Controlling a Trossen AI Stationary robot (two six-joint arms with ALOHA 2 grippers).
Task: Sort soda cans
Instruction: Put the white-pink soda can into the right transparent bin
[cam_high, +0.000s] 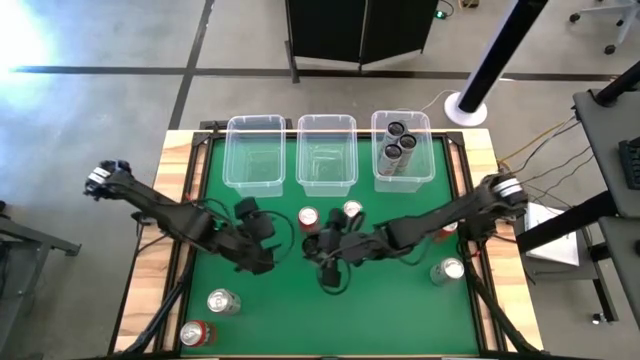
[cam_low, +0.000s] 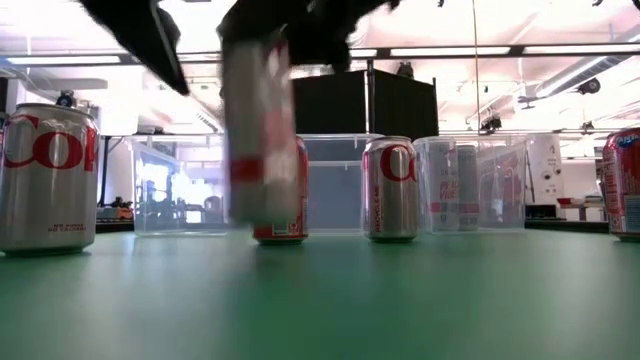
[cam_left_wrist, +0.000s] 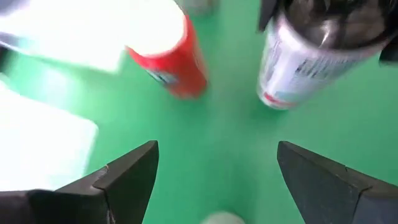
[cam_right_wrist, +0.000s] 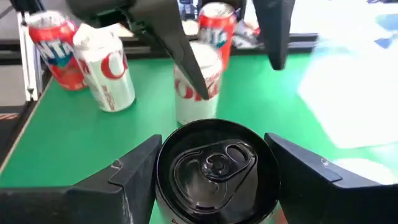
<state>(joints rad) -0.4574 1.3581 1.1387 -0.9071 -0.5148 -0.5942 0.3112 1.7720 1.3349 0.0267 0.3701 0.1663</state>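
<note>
Several soda cans stand on the green table. My right gripper (cam_high: 330, 250), near the table's middle, is shut on a silver can with a dark top (cam_right_wrist: 214, 168), which also shows blurred in the low view (cam_low: 262, 140). My left gripper (cam_left_wrist: 217, 149) is open just left of it, with nothing between its fingers. A red can (cam_left_wrist: 171, 59) stands upright beyond the left gripper. Another silver can (cam_high: 352, 210) stands just behind the right gripper. Three dark cans (cam_high: 397, 145) stand in the right-hand clear bin. My right gripper pinches the can's side wall just under the top rim (cam_right_wrist: 163, 177) between its two fingers, one on each side. The fingers come slanting down from the table's right. The can is upright and hangs a little above the table.
Three clear bins (cam_high: 255, 150) stand in a row along the far edge; the left and middle ones hold no cans. Loose cans: silver (cam_high: 447, 270) at right, silver (cam_high: 222, 300) and red (cam_high: 195, 333) at near left, and one large in the low view (cam_low: 45, 175).
</note>
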